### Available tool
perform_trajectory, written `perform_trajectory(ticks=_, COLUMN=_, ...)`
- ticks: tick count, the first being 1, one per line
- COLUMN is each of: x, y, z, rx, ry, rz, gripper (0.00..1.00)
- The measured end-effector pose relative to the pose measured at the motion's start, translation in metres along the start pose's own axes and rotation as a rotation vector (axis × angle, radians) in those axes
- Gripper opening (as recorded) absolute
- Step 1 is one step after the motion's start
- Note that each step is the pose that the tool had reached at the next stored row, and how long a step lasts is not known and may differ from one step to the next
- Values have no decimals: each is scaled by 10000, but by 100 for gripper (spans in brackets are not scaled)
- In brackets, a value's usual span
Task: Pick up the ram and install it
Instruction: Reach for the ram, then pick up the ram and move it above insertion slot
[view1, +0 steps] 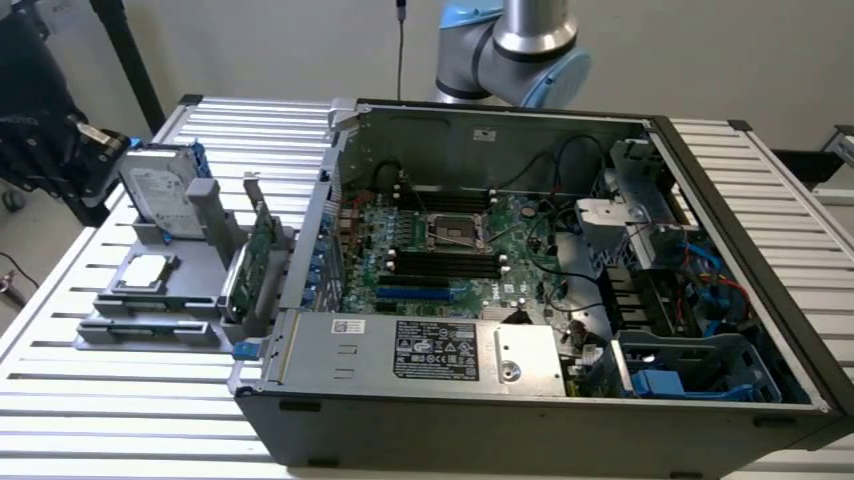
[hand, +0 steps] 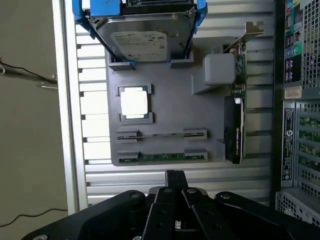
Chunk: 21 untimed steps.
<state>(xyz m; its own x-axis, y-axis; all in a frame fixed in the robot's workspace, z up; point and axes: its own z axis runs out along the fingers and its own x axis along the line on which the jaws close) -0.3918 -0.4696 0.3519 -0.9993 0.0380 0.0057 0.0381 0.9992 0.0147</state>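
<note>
Nearest us, the pincer (hand: 175, 175) is pressed together, its body cut off at the frame edge. Just past its tip the ram (hand: 162, 157) stands on edge in the grey tray (hand: 170, 107); we cannot make out its chips. In the exterior view the tray sits lower left on the table (view1: 80, 400).

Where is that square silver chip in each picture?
Exterior view: the square silver chip on the grey tray, at the exterior view's left.
Wrist view: the chip lies between the silver blue-railed hard drive and the long green ram strip.
Shared landmark: that hard drive.
</note>
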Motion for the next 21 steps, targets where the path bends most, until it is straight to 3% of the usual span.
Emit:
perform_trajectory(ticks=7, x=7, y=0, z=15, rx=22, ry=21, rz=-977, gripper=11)
perform_trajectory(ticks=21, x=8, y=-2, z=16, rx=22, ry=21, rz=-1002, gripper=11)
